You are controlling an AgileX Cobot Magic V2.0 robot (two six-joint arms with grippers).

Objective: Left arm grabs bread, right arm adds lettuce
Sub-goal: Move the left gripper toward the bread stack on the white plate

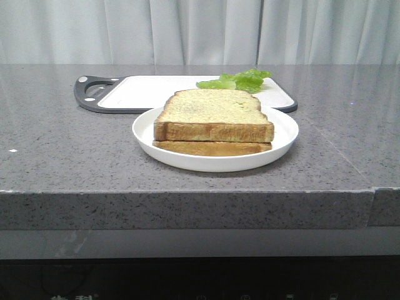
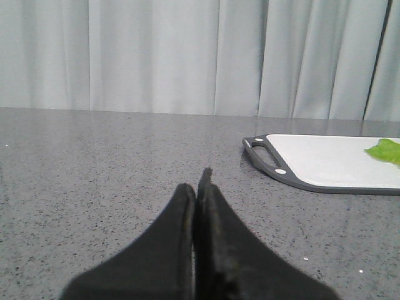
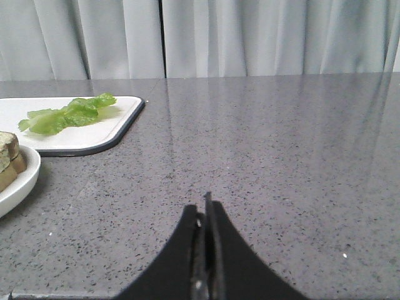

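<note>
The left gripper is pressed closed, empty, above bare counter; the cutting board sits ahead to its right. The bread tops a thinner slice on the plate. The right gripper is closed, empty; the lettuce, on the board, lies ahead to its left, the plate cut off.

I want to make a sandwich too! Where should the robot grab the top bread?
Probably by the side crust of the thick golden-brown top bread slice, coming in from the left. It lies flat on a thinner slice in the round white plate, so only its edges stick out.
</note>
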